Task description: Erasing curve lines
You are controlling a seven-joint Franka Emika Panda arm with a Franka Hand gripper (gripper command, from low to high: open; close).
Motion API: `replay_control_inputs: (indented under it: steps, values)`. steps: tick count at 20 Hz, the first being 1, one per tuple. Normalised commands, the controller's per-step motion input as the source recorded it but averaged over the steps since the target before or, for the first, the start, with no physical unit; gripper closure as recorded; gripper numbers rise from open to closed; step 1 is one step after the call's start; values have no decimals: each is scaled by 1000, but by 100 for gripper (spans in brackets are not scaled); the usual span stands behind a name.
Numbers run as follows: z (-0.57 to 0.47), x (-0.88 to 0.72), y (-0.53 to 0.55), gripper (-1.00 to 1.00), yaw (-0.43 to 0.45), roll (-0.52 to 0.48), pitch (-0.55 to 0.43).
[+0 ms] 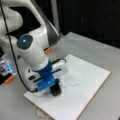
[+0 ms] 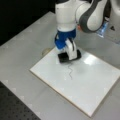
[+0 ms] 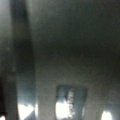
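The white board [image 1: 90, 80] [image 2: 85, 87] lies flat on the grey table in both front views. The curve lines [image 1: 70, 85] [image 2: 70, 71] are one thin dark squiggle near the board's middle. My gripper [image 1: 51, 86] [image 2: 69, 52], with its blue mount, is shut on a black eraser block [image 1: 56, 90] [image 2: 65, 58]. The eraser rests on the board right at one end of the squiggle, near the board's edge closest to the arm. The wrist view gives only blurred grey surfaces with bright patches.
Orange pieces [image 1: 48, 50] [image 1: 10, 79] and a blue-lit device [image 1: 6, 67] sit by the arm's base. A black cable [image 1: 14, 62] hangs along the arm. A round pale mark [image 2: 45, 51] lies on the table beside the board. Black backdrop behind.
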Motion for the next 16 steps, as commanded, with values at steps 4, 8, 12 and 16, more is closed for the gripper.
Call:
replay_control_inputs:
  steps: [4,8,12,16]
  values:
    - [-156,71,28,100,-22,66,-36]
    - [-154,65,34,100,-36,66,-50]
    - [-175,8,61,100,-56,71,-45]
    - [-213,18,132,100,-84,66,-55]
